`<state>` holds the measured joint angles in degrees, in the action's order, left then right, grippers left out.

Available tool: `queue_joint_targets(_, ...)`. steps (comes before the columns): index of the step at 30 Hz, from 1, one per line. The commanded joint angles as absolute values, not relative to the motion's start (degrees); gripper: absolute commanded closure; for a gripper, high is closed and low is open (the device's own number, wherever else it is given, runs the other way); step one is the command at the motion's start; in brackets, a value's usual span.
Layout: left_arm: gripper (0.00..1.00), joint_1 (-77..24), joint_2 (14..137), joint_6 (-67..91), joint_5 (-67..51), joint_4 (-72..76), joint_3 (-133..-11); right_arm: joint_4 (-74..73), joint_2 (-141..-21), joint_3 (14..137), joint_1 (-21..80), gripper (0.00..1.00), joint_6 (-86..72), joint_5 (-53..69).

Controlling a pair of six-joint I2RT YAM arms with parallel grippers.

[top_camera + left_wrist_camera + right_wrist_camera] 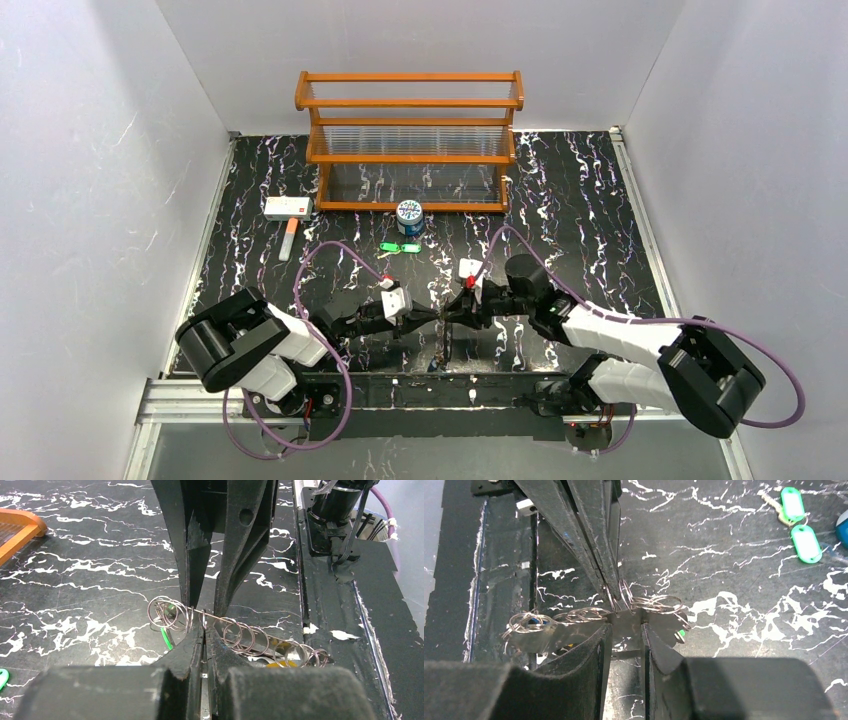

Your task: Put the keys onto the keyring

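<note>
Both arms meet over the middle of the table (580, 200), close to its near edge, with the keyring (626, 620) between them. It looks held off the surface rather than lying on it. The right gripper (626, 629) has its jaws partly spread in front of the flat metal of the keyring, not yet gripping it, probably to become the anchor so the loop cannot swing or twist. The left gripper (204, 627) comes in from the opposite side with its jaws pressed together, pinching a split ring (204, 617) that stands upright just where the two sets of fingertips face each other. Whether the keyring itself is also caught in that pinch cannot be told. A row of further small rings lies along the keyring on both sides of the grip. Slivers of green and yellow plastic under the row suggest some keys already hang there, but their shapes are mostly hidden. Two green-headed keys (806, 542) lie loose on the table farther back, near the middle and just in front of the blue-and-white can (409, 217). So the job reads as partly done. The tip-to-tip pose suits threading: one arm steadies, the other works a ring along. The likely risk is the thin ring slipping from the narrow pinch, or the keyring flexing under the pull. A white box with a red mark (288, 207) sits toward the far left, and an orange rack (408, 105) stands along the far edge. Both are well apart from the work.
</note>
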<state>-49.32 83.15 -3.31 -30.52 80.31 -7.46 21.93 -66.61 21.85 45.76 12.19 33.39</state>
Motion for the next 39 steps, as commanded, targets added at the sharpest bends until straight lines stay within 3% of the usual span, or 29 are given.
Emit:
queue_joint_targets(1, 1.00, -49.39, 82.94, -3.30, -32.13, 83.73, -8.80, 28.86, -62.57, 19.95, 45.70, 0.66, 13.07, 35.20)
queue_joint_targets(24, 1.00, -48.17, 81.65, -0.80, -34.74, 84.73, -10.41, 28.22, -57.67, 17.75, 45.70, 0.73, 14.32, 32.70)
queue_joint_targets(39, 1.00, -47.03, 86.10, 3.17, -38.45, 91.15, -11.60, 27.34, -55.99, 17.18, 45.59, 0.69, 13.97, 28.06)
